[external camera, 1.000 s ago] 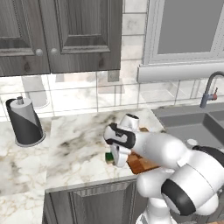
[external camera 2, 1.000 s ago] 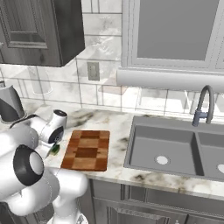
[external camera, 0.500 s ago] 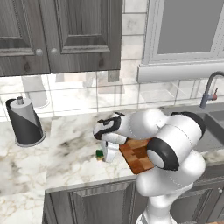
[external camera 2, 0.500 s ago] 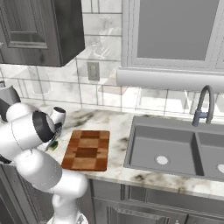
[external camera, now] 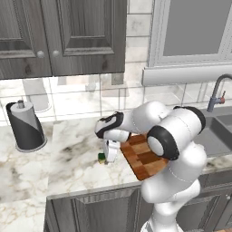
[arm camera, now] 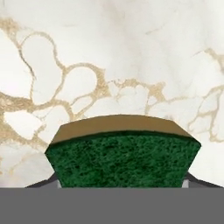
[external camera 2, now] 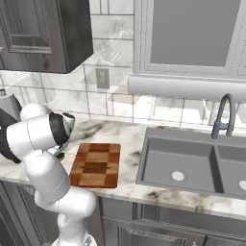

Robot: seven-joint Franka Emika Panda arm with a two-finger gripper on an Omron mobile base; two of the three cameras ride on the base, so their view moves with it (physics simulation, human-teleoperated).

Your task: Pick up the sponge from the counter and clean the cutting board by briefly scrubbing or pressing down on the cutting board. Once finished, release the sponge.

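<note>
A small rectangular sponge (arm camera: 122,159) with a coarse, dark green scrub top over a smooth yellow base is sitting at the lower centre of the hand view, on the white marble-look counter (arm camera: 109,52) whose glossy face is carrying looping tan and grey-brown veins. The two dark fingertips (arm camera: 43,183) are peeking out at either side of the sponge's lower corners, flanking it closely; whether they are pressing on it cannot be told. In the left base view the white two-finger gripper (external camera: 108,158) is pointing down at the middle of the frame, just left of the thin, flat wooden cutting board (external camera: 144,158) with its checkered reddish-brown and tan blocks, and the sponge is showing as a small green and yellow spot beside the fingers, on the counter off the board's left edge. In the right base view the board is lying bare at the centre left, with a matt grey double sink (external camera 2: 192,163) and a curved grey tap (external camera 2: 222,115) to its right. A dark cylindrical paper towel holder (external camera: 26,126) with a white roll is standing at the left of the left base view, under dark grey wood-grain cabinets (external camera: 63,36). No writing is readable anywhere. Compared with half a second ago, the arm's elbow is swinging further forward while the hand is staying over the same counter spot beside the board.
</note>
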